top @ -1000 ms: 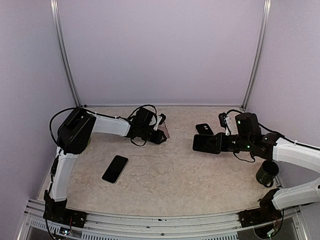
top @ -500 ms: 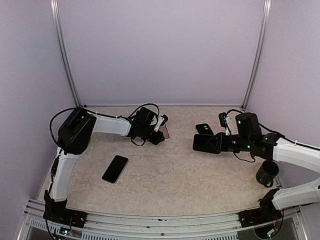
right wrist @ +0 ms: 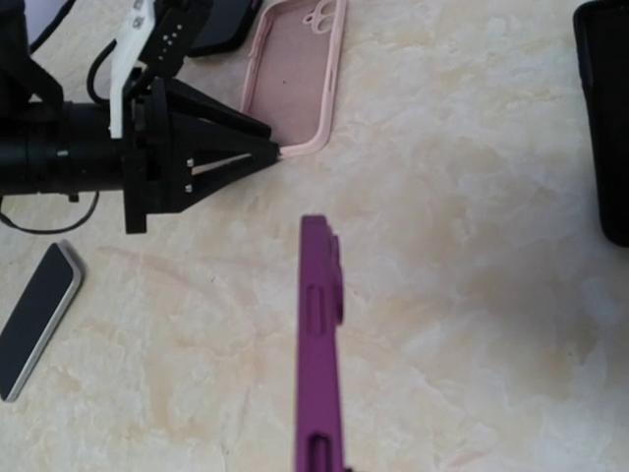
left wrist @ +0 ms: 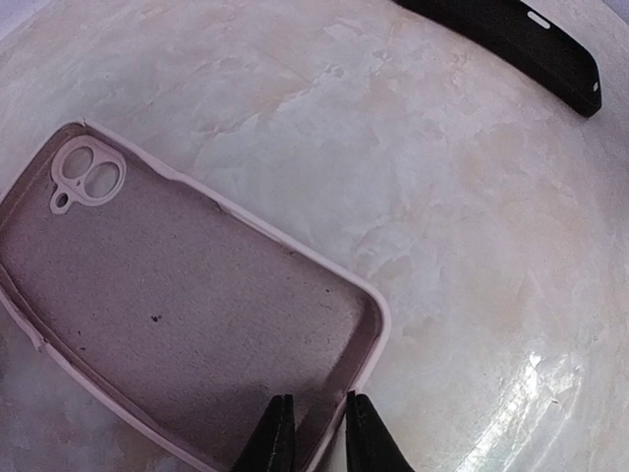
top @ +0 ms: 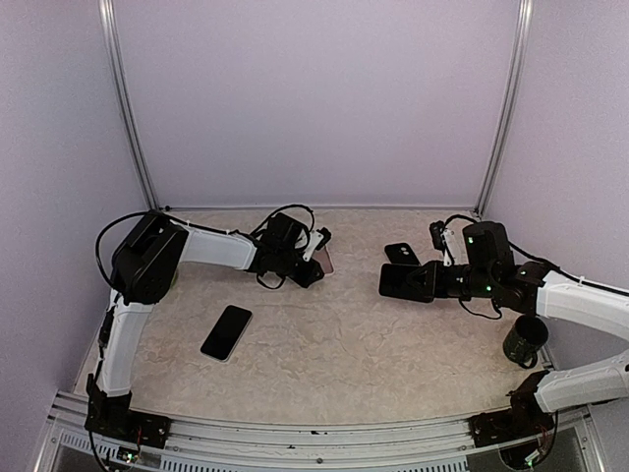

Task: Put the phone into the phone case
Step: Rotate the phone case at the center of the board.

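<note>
Phone lies flat, dark face up, on the left half of your table, toward the arm bases, and nothing touches it. Now the hard spots. From above, your left arm's wrist covers most of the pink case, so only a sliver shows at the fingertips. The left wrist view gives you its open inside and camera cutout, but the frame cuts off its near and left edges. The purple slab in your right gripper shows only edge-on to its own camera. You cannot tell from that whether it is a phone or a case, and the fingers themselves are below the frame. They are pressed together on it, and it hangs above the table. The black case lies just behind that gripper, clipped at the frame edge in both wrist views. Your left gripper is straddling the near rim of the pink case, with one finger inside the wall and one outside. The phone sits well apart from that gripper, nearer you and to the left of it.
</note>
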Tool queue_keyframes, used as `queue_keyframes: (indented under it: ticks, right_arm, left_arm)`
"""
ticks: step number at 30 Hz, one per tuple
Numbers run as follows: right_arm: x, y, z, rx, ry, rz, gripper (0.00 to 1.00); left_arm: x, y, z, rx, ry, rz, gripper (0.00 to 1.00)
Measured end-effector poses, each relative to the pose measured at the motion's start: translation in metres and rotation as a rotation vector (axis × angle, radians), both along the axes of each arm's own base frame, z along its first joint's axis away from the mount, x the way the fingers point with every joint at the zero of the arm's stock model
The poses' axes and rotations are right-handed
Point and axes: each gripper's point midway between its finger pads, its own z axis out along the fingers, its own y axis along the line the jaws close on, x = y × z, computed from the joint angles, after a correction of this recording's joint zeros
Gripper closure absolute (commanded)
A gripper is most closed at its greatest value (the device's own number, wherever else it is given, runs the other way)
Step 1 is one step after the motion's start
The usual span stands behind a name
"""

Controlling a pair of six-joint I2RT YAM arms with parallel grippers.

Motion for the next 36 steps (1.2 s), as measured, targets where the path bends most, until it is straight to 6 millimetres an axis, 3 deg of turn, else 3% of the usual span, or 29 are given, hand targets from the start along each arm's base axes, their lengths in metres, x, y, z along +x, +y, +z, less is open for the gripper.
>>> queue_keyframes:
  ticks: [8, 20, 30, 36]
  right_arm:
    - [0.000, 0.000, 0.000, -0.006, -0.005, 0.004, 1.00]
    - [0.001, 0.000, -0.005, -0.016, 0.005, 0.003, 1.00]
    - [0.002, 0.000, -0.008, -0.024, 0.009, 0.001, 1.00]
    - [0.002, -0.001, -0.008, -0.026, 0.007, -0.002, 1.00]
  left_arm:
    - [-0.003, -0.002, 0.000, -0.002, -0.002, -0.037, 0.76]
    - [0.000, 0.002, 0.000, 0.014, -0.016, -0.043, 1.00]
    - [-0.004, 0.000, 0.003, -0.031, 0.038, 0.007, 1.00]
    - [-0.013, -0.014, 0.018, -0.083, 0.077, 0.079, 1.00]
